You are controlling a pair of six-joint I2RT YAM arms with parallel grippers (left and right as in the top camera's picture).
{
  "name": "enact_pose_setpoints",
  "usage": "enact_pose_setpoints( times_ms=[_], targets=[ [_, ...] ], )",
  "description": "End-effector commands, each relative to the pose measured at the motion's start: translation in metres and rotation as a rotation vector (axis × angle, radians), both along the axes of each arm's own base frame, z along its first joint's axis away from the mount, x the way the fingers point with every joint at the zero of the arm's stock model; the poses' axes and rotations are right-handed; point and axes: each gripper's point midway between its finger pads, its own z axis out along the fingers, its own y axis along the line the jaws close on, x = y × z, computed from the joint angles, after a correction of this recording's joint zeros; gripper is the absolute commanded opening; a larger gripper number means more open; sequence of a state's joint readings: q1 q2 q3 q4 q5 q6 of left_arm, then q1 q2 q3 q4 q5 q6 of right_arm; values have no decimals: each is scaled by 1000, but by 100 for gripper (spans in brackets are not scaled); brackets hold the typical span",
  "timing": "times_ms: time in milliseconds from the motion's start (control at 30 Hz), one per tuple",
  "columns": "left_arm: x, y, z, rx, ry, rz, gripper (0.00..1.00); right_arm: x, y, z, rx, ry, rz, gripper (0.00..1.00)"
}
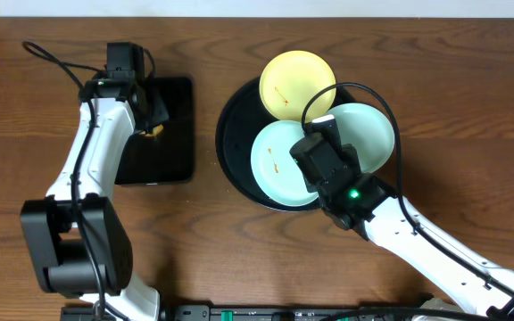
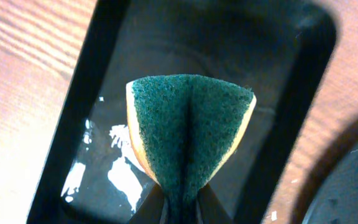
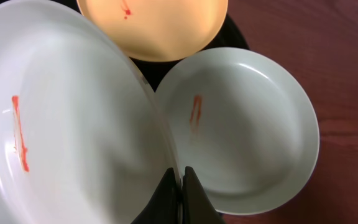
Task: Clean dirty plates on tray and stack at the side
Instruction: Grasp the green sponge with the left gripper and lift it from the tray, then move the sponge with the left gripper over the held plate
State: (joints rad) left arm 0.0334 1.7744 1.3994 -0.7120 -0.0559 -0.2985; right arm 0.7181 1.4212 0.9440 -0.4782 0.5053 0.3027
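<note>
The round black tray [image 1: 232, 143] holds three plates. The pale yellow plate [image 1: 297, 85] lies at its far edge with an orange-red smear. One teal plate [image 1: 279, 160] lies at the front left, the other teal plate [image 1: 368, 134] at the right; both carry orange-red smears. My right gripper [image 3: 180, 180] is shut on the rim of the front-left teal plate [image 3: 61, 130], beside the right teal plate [image 3: 241, 130]; the yellow plate [image 3: 154, 25] lies beyond. My left gripper [image 2: 182, 202] is shut on a folded green and yellow sponge [image 2: 188, 134] above the rectangular black tray [image 2: 92, 81].
The rectangular black tray [image 1: 172, 134] lies left of the round tray, with wet glints on its floor. Brown wooden table [image 1: 203, 232] surrounds both. The right arm's cable arcs over the plates.
</note>
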Motion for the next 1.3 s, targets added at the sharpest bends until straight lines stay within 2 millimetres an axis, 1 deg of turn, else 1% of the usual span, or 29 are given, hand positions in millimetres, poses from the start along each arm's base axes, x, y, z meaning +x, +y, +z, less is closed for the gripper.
enact_pose_setpoints(
  times_ms=[0, 33, 67, 133, 167, 200, 233, 267, 300, 333, 400, 433, 467, 533, 567, 600, 633, 733, 800, 867, 900, 933, 967, 1033, 1067, 1133, 1167, 1267],
  targets=[
    [8, 22, 27, 108, -93, 101, 7, 4, -1, 5, 16, -19, -22, 1],
    [4, 20, 23, 71, -78, 127, 7, 4, -1, 5, 19, -19, -23, 1],
    [-1, 4, 21, -26, -56, 105, 7, 4, 0, 6, 19, -21, -24, 1],
    [1, -13, 23, -91, -61, 18, 7, 5, 0, 6, 21, -22, -24, 1],
    [6, -11, 25, -61, -79, -13, 7, 5, 0, 6, 27, -23, -30, 1],
    [7, -11, 26, -60, -81, -19, 7, 5, 0, 6, 35, -23, -38, 1],
    [2, -24, 29, -123, -75, -58, 7, 5, -1, 6, 43, -24, -50, 1],
    [0, -37, 40, -134, -97, -199, 8, 5, -1, 6, 51, -27, -63, 1],
    [1, -39, 46, -115, -115, -236, 7, 5, -1, 6, 58, -27, -71, 1],
    [3, -36, 55, -68, -147, -268, 7, 4, -2, 6, 68, -25, -83, 1],
    [5, -21, 73, 20, -193, -222, 7, 4, -2, 5, 81, -22, -99, 1],
    [4, -19, 78, 23, -207, -207, 8, 3, -3, 5, 84, -21, -104, 1],
    [1, -18, 89, 17, -232, -191, 7, 4, -4, 4, 91, -19, -118, 1],
    [-4, -20, 104, 19, -266, -193, 8, 4, -8, 2, 106, -6, -136, 1],
    [-4, -19, 113, 37, -293, -187, 7, 5, -9, 0, 125, 14, -132, 1],
    [-3, -15, 117, 55, -308, -175, 8, 5, -8, -3, 149, 36, -128, 1],
    [-4, -14, 118, 60, -311, -167, 8, 6, -8, -5, 174, 61, -119, 1],
    [-13, -14, 115, 69, -274, -164, 7, 8, -12, -11, 248, 125, -109, 1],
    [-9, 6, 116, 163, -281, -76, 7, 9, -13, -13, 290, 161, -96, 1],
    [-6, 12, 115, 167, -290, -27, 7, 8, -11, -15, 342, 202, -64, 1],
    [-8, 6, 111, 141, -276, -44, 7, 8, -9, -15, 374, 223, -55, 1],
    [-14, -5, 110, 96, -262, -78, 7, 7, -8, -16, 404, 241, -46, 1],
    [-15, -9, 112, 87, -265, -90, 7, 7, -9, -16, 429, 257, -43, 1],
    [-9, -5, 116, 113, -292, -75, 7, 7, -12, -16, 444, 269, -51, 1],
    [0, -1, 116, 123, -316, -64, 7, 8, -18, -17, 443, 272, -69, 1],
    [1, -1, 112, 124, -304, -65, 8, 9, -21, -18, 445, 274, -78, 1],
    [-2, -1, 106, 122, -275, -66, 7, 10, -22, -18, 445, 273, -80, 1],
    [-2, -1, 101, 122, -261, -67, 8, 9, -21, -18, 452, 278, -75, 1]
  ],
)
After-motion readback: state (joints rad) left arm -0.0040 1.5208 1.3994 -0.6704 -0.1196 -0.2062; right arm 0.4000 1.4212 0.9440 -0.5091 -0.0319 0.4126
